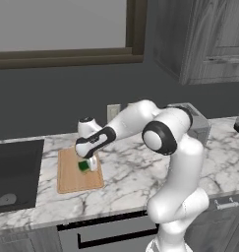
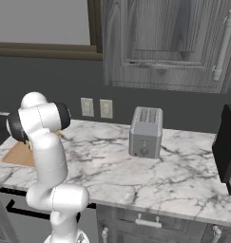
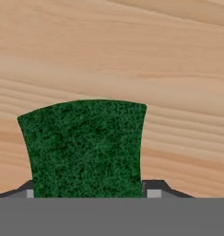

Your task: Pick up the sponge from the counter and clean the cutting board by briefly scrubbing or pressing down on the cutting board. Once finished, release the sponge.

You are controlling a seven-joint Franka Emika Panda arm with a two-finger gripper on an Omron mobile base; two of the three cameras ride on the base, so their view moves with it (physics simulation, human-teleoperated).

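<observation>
Gripper (image 1: 86, 166) was clamped on the sponge (image 1: 84, 166), its finger tips (image 3: 155, 186) flanking the green block's (image 3: 85, 147) sides. Sponge and hand sat low over the cutting board (image 1: 72, 177), which lay on the counter (image 1: 135, 172) beside the sink (image 1: 15, 172).

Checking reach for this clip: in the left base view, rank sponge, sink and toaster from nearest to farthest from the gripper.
1. sponge: held in the gripper, over the cutting board.
2. sink: at the counter's left end.
3. toaster: far right, by the wall.
</observation>
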